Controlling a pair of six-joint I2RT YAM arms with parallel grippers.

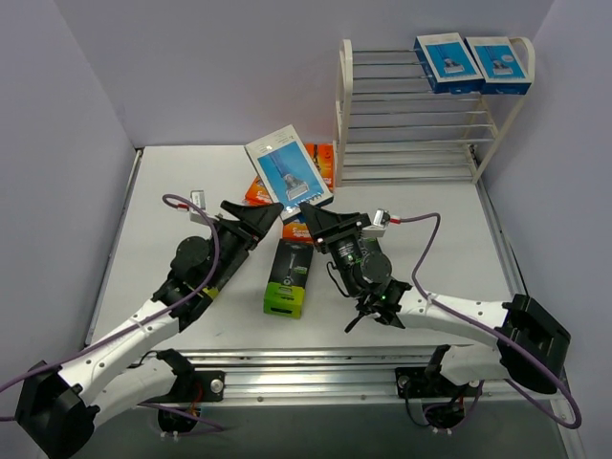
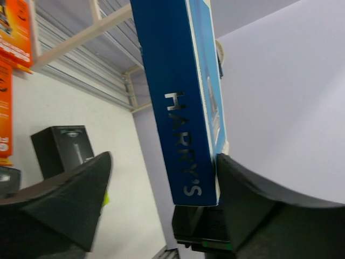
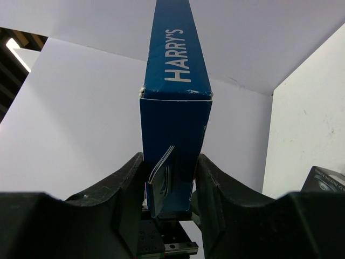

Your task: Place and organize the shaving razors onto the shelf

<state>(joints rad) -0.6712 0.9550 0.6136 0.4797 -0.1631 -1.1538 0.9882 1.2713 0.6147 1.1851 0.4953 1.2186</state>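
the left end effector (image 1: 258,212) reaches in from the lower left with its jaws spread wide. in the left wrist view one finger (image 2: 253,199) sits right against the edge of a raised pack while the other stands well off it, so it grips nothing. just beyond it, on the white counter (image 1: 191,167), lie orange packs (image 1: 259,192), partly hidden under what is held above them. one peeks out near the foot of the shelf, and another shows between the two end effectors. the blue-and-white razor pack (image 1: 289,172) is up off the counter and tilted, its printed face turned toward the top camera. the word "harry's" runs along its dark blue side in both wrist views. nearer the arm bases, a black pack with a lime-green end (image 1: 289,278) lies flat on the counter, its green end toward the bases. the right end effector (image 1: 312,212) comes in from the lower right and is clamped on the lower end of the blue-and-white razor pack, with both fingers pressed to its sides in the right wrist view. at the far right corner stands the shelf (image 1: 345,105), a cream frame with tiers of thin metal rods. two blue-and-white packs (image 1: 448,60) lie side by side on its top tier.
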